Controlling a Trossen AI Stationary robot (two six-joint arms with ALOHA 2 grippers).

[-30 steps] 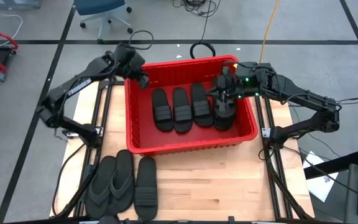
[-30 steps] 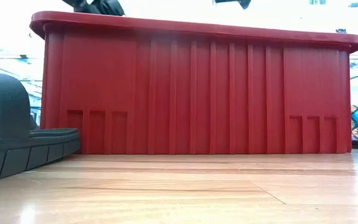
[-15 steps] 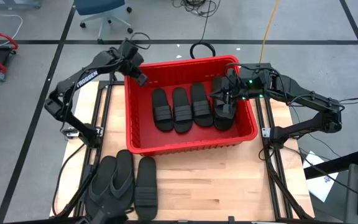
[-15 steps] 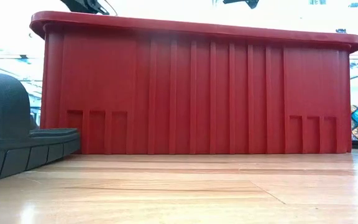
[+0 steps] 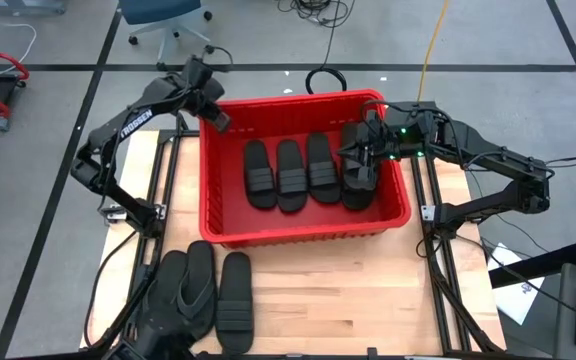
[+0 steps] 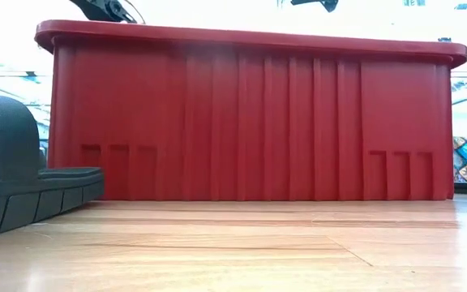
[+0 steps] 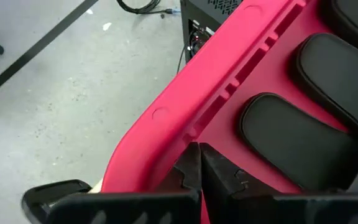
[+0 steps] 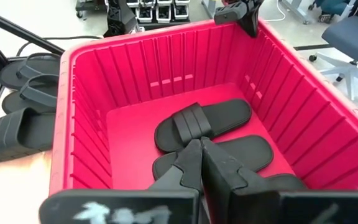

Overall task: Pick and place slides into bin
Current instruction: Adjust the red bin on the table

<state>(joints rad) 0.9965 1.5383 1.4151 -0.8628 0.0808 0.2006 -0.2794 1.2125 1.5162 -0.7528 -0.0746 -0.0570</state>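
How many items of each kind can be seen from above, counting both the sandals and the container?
Band-strap slides: 5
Flip-flops: 2
Red bin: 1
Total: 8 visible; the right gripper may hide more.

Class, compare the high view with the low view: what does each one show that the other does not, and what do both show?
Only the high view shows inside the bin: slides lying side by side on its floor, with the right end effector above them and the left end effector at the bin's far-left corner, both shut. It also shows three sandals on the table.

Only the low view shows the bin's ribbed outer wall level-on.

Both show the red bin and a slide on the table beside it.
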